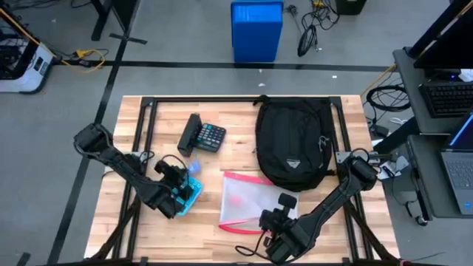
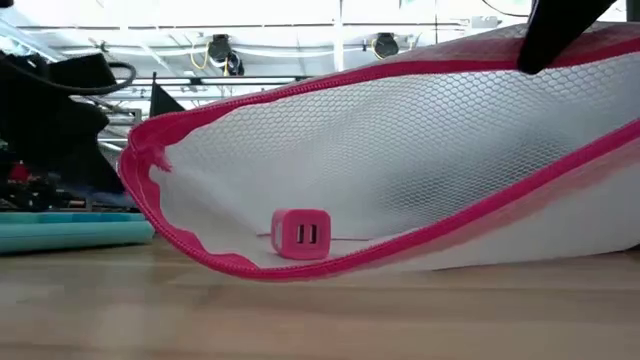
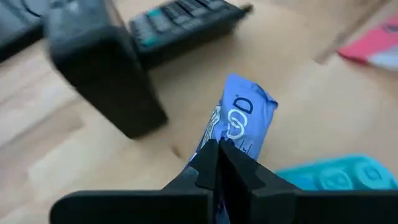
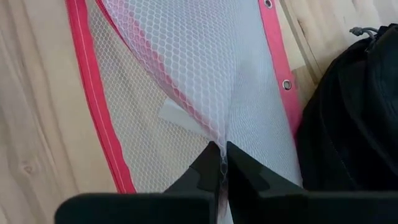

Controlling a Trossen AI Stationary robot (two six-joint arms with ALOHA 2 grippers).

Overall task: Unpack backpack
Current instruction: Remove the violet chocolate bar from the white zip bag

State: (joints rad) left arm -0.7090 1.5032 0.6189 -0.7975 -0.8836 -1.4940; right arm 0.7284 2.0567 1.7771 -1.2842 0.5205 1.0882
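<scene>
The backpack [image 1: 294,144] is lying at 1 o'clock on the table [image 1: 148,222]. White mesh of the pink-trimmed pouch [image 1: 244,201] is pinched by the right gripper [image 4: 222,163]; a blue packet [image 3: 239,121] is clamped by the left gripper [image 3: 217,163]. If the open pouch is tipped, the pink charger [image 2: 300,235] could be spilled.

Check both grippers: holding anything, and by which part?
Left gripper pinches the blue packet at one end. Right gripper pinches the mesh pouch by its white netting, lifting it.
</scene>
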